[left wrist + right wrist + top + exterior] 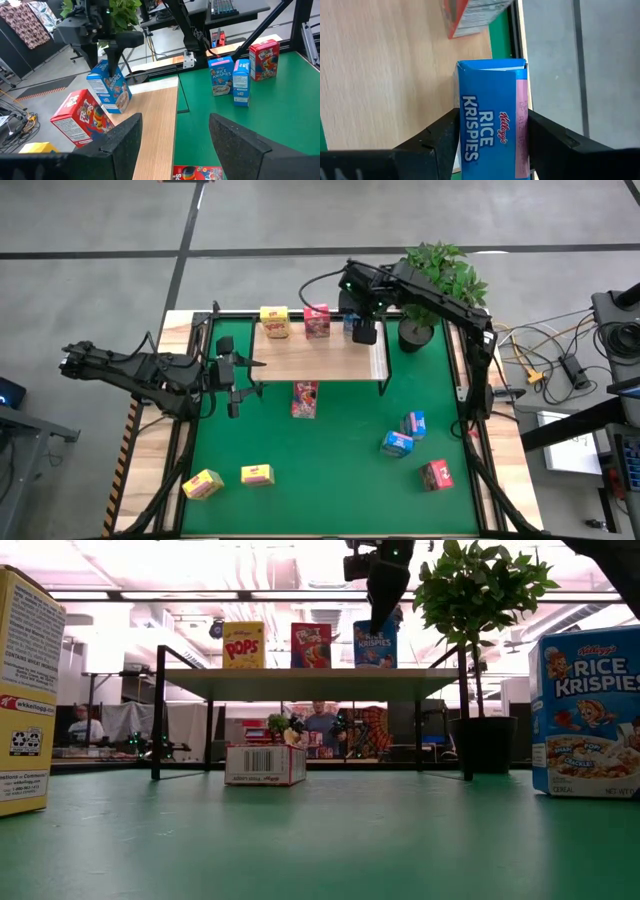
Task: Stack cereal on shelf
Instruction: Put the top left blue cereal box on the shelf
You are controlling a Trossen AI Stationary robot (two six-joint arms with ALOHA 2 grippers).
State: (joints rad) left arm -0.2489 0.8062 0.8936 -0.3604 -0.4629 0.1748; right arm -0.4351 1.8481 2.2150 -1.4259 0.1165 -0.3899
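Placement step: right gripper [490, 137] clamps the blue cardboard Rice Krispies box [492, 120] on the light-wood shelf [320, 358]. Next I'd let go, lift clear. Left gripper [232, 375] waits, fingers open.

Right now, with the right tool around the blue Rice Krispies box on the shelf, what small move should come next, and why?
Probably open the right tool and lift straight up. The blue cardboard Rice Krispies box already stands upright on the light-wood shelf board, in line with the yellow Pops box and the red box.

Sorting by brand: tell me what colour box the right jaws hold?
Blue, a Rice Krispies box; the right wrist view shows it best.
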